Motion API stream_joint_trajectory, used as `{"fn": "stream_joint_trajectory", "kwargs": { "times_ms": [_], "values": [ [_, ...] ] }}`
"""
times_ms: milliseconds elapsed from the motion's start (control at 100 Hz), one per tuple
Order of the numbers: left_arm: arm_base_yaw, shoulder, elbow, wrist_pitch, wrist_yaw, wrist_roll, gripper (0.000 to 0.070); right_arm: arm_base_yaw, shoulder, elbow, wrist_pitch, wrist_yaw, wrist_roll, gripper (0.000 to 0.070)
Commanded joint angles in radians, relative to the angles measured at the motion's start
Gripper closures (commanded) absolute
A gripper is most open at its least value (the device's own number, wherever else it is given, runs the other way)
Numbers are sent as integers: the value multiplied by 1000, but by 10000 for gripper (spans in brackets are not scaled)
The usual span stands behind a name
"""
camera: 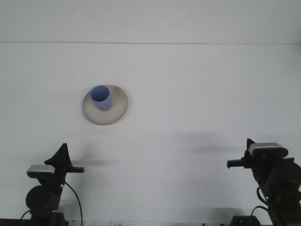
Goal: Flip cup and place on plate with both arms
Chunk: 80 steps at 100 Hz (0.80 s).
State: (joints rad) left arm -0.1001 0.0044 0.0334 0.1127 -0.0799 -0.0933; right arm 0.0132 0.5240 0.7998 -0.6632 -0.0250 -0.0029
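Sitting mouth-up on the plate (120, 111), the blue cup (101, 98) is looking light, stiff, best gripped at its rim; both arms' jaws are showing closed.

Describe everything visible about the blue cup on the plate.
The small light-blue cup, smooth and plastic-looking, stands upright with its open mouth facing up. It has no visible handle and tapers slightly toward its base. It rests on the round beige plate, left of the plate's centre. Nothing else touches it; both arms sit far off at the near edge.
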Motion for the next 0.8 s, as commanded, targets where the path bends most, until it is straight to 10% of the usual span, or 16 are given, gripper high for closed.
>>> {"fn": "stream_joint_trajectory", "kwargs": {
  "times_ms": [0,300,790],
  "values": [
    [2,-1,-19,13,2,-2,688,3,-15,-19,46,13,6,700],
    [2,-1,-19,13,2,-2,688,3,-209,-341,564,56,3,700],
    [2,-1,-19,13,2,-2,688,1,-523,-727,686,59,7,700]
  ]
}}
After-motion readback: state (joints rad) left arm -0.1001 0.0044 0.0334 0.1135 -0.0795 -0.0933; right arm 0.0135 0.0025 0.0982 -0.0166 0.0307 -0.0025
